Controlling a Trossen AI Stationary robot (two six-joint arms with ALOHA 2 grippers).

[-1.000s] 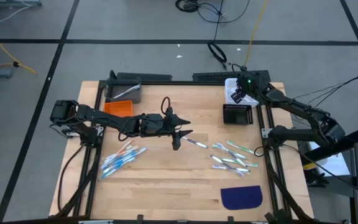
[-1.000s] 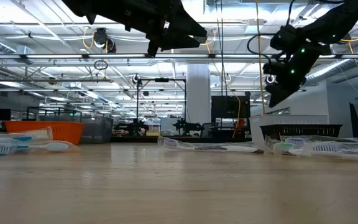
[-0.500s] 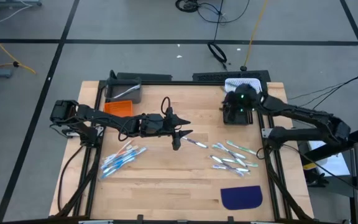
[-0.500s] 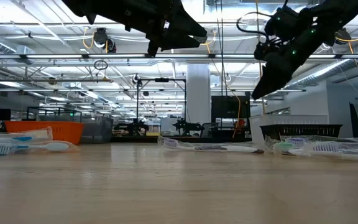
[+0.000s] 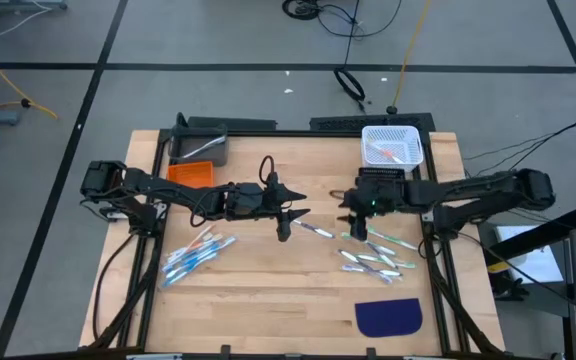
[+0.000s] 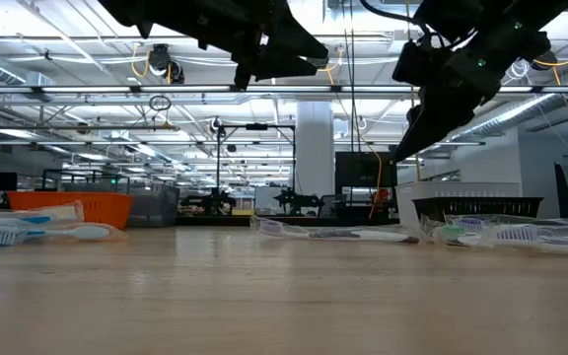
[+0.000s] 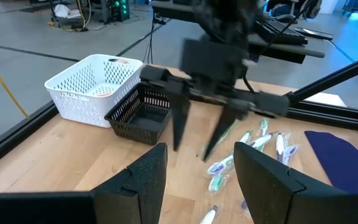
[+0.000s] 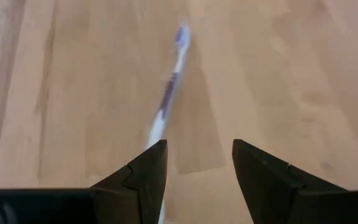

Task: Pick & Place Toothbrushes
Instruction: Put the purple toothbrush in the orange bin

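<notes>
Right gripper point(image 5: 356, 222) fingers spread, empty, raised over table point(image 5: 268, 290) centre-right, above lone toothbrush point(image 8: 166, 93) | scattered toothbrushes point(image 5: 373, 252) just beside it, another cluster point(image 5: 193, 255) at table's left | left gripper point(image 5: 288, 215) spread, empty, mid-table | black basket point(image 7: 138, 115) and white basket point(image 5: 392, 146) behind right gripper

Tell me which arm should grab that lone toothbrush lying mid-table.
The right, I'd say. The right gripper hangs open just beside the lone toothbrush, which its wrist view shows lying ahead between the jaws. The left gripper, also open, is close too, but isn't lined up on it.
</notes>
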